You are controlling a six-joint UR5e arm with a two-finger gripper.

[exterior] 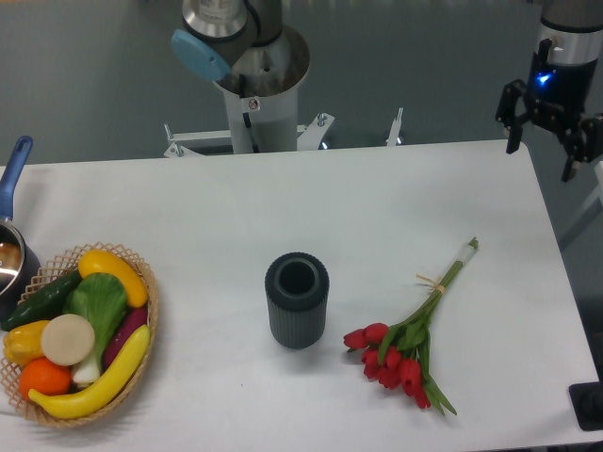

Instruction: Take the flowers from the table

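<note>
flowers: small bunch of red tulips w/ long green stems, tied w/ pale string (412, 332), lying flat on the wide white rectangular tabletop (377, 202), near-right part; red heads point near-left, cut stem ends point far-right
gripper: black two-finger gripper w/ blue light on its body (548, 141), up at far-right corner, over the table's far-right edge, well apart from the bunch; jaws spread apart, nothing between them
done so far: nothing of the pick itself, judging by the lie of things; bunch untouched on the table, no contact
left to do: approach over the stems, descend, close on them, lift; i.e. whole task
likely grasp spot: stems near the string tie, far-right of the heads; my guess, as heads look easy to crush
nearby: dark ribbed cylindrical cup, upright, open top (297, 299), just left of the heads, not touching; could get in the way of a low approach from the left
elsewhere: woven basket of toy veg (146, 282) at near-left, well apart; blue-handled pot (13, 240) at left edge, partly cut off
</note>
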